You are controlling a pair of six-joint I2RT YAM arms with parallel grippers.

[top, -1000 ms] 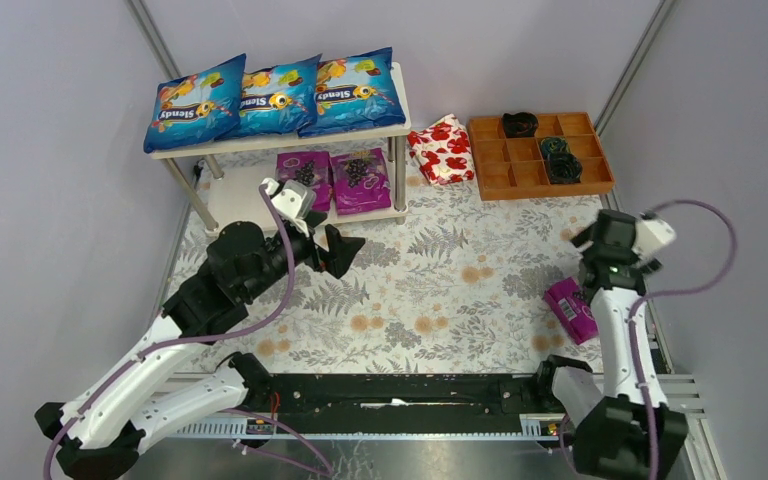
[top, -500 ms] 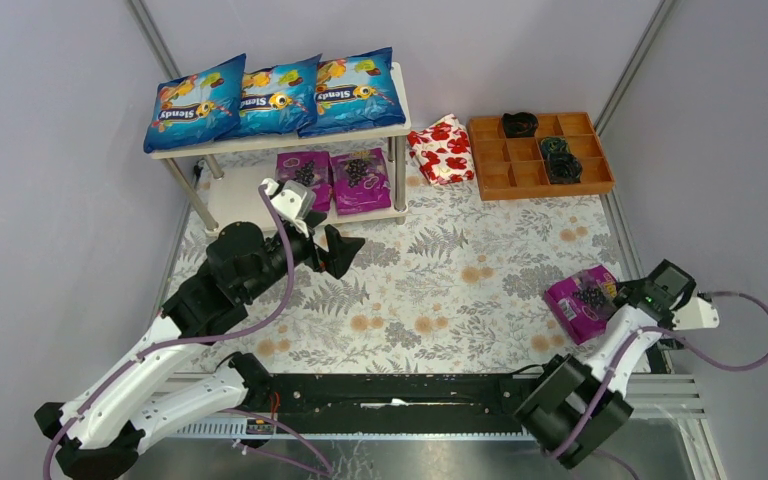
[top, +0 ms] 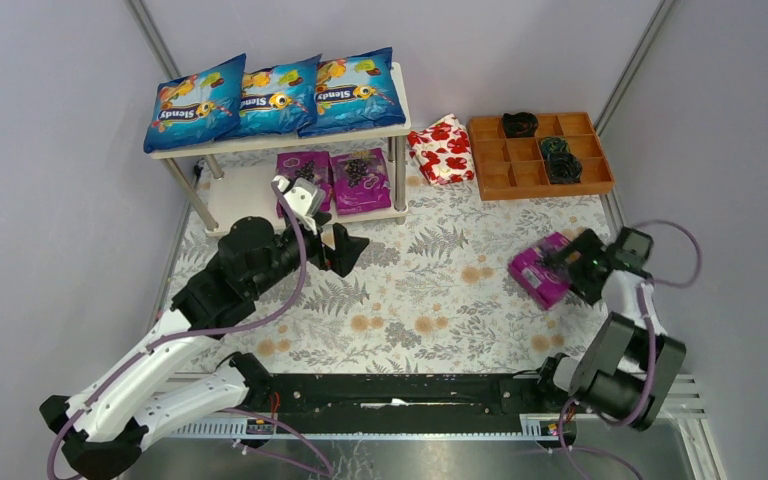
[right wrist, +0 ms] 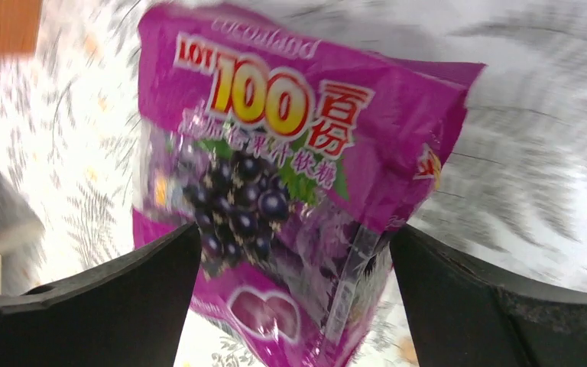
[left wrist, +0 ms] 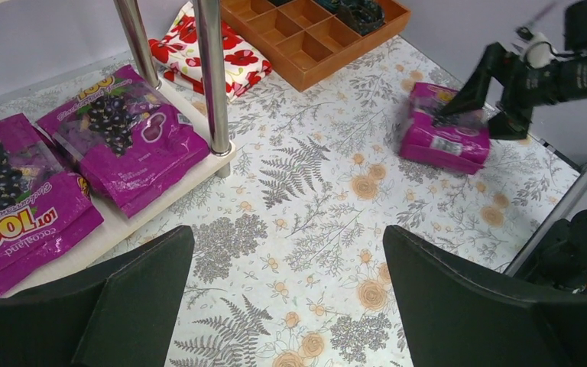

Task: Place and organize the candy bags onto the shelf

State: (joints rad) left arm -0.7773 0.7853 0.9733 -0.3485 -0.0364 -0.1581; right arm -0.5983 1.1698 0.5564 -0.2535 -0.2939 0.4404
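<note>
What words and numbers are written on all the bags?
"Stendy": each of the three blue bags on top of the shelf.
"LOT 100", then Chinese characters: the loose purple bag.
"LOT 100" and "cocoaland", upside down: the leftmost shelved purple bag.
Smaller print on the purple bags is too blurred to read.

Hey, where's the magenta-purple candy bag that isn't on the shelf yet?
In the top view, the glossy magenta-purple candy bag lies at the right of the floral tablecloth, between the right gripper's spread fingers, nearer than the brown compartmented wooden tray.
</note>
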